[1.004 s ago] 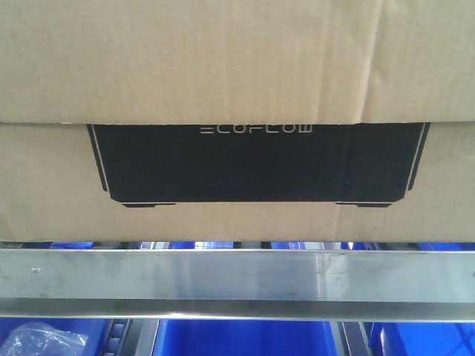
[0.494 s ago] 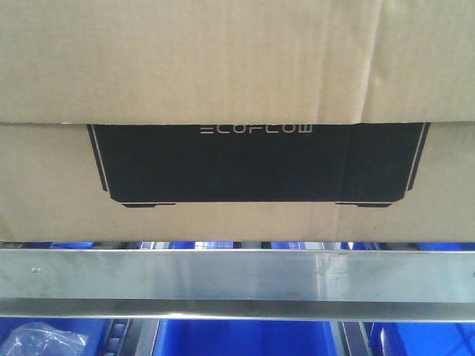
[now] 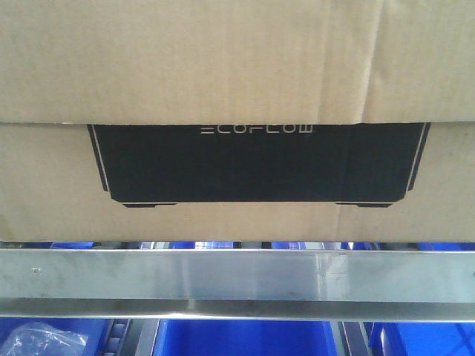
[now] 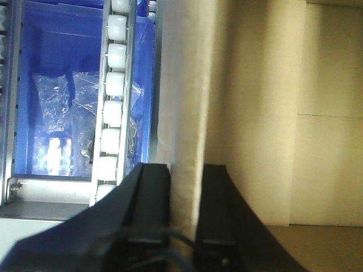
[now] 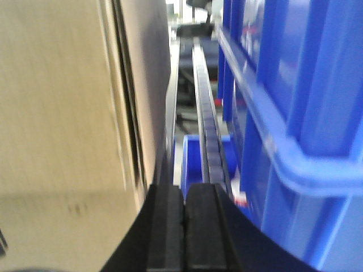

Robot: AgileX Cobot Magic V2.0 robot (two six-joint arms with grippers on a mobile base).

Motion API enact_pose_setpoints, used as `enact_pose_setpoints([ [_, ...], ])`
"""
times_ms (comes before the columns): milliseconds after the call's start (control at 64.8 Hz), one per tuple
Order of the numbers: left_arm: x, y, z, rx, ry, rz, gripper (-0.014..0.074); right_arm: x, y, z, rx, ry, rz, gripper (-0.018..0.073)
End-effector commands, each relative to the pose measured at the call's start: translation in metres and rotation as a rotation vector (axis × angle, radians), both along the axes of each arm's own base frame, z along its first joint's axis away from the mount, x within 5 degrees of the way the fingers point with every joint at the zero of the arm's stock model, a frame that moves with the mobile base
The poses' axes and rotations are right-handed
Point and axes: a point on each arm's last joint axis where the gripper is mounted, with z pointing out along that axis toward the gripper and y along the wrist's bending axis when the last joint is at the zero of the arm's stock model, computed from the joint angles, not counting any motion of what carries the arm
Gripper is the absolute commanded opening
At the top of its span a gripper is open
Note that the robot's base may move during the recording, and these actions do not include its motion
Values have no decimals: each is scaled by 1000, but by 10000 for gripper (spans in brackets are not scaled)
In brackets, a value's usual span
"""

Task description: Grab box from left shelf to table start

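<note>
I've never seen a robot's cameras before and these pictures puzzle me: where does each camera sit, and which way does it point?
Front view: mounted off the arms, squarely facing the box above the shelf rail, blue bins below; no robot part shows.
Left wrist view: on the left arm, looking along the left fingers, which clamp a cardboard wall of the box.
Right wrist view: on the right arm, looking past the shut right fingers, between the box and blue bins.
Shared: all three show the box and blue bins.
</note>
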Motion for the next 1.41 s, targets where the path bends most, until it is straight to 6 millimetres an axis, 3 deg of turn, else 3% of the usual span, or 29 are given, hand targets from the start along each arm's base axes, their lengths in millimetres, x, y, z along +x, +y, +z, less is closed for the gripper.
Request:
enact_pose_setpoints([
  [0, -6, 1, 22, -50, -96, -1, -102, -4, -1, 19, -10, -164, -12, 50],
  [154, -6, 1, 22, -50, -96, -1, -102, -6, 0, 26, -8, -105, -7, 50],
  [463, -6, 1, 22, -50, -96, -1, -102, -25, 2, 80, -2, 241, 12, 50],
  [695, -6, 1, 22, -50, -96, -1, -102, -29, 5, 114, 34, 234, 39, 50],
  [834, -6, 1, 22, -50, -96, -1, -102, -31, 9, 140, 68, 349, 80, 50],
  [942, -6, 1, 22, -50, -96, -1, -102, -23, 10, 161, 68, 457, 88, 54],
  [1019, -6, 1, 22, -50, -96, -1, -102, -14, 10, 174, 68, 516, 92, 100],
  [1220, -6, 1, 22, -50, -96, -1, -102, 4, 9, 216, 59, 571, 99, 413],
  [1390, -6, 1, 22, -50, -96, -1, -102, 28, 8, 244, 54, 578, 96, 424],
])
